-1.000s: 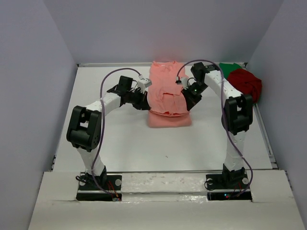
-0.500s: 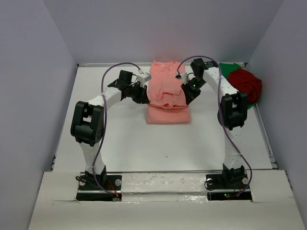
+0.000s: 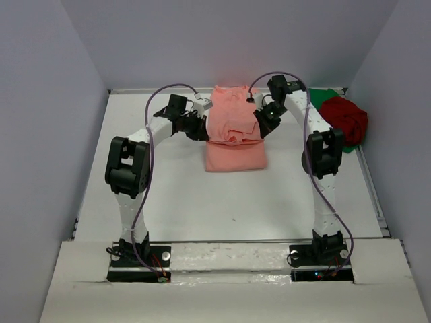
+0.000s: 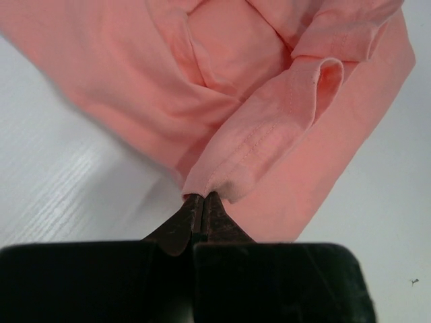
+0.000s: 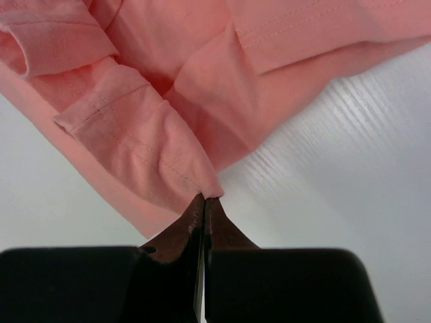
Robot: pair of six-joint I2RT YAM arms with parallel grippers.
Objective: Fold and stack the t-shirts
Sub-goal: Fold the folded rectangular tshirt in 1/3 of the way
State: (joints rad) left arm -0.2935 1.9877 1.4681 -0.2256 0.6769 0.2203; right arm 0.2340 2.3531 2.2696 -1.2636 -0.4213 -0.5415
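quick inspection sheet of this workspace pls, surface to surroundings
surface: white table, bare around the shirts
job's things: salmon-pink t-shirt mid-table, partly folded; dark red t-shirt bunched at the far right, lying on the green t-shirt
clutter: nothing seen
grippers: left gripper and right gripper each have jaws shut on a hemmed edge of the salmon-pink t-shirt
cables: purple cables loop over both arms, clear of the cloth
surroundings: plain pale walls on three sides
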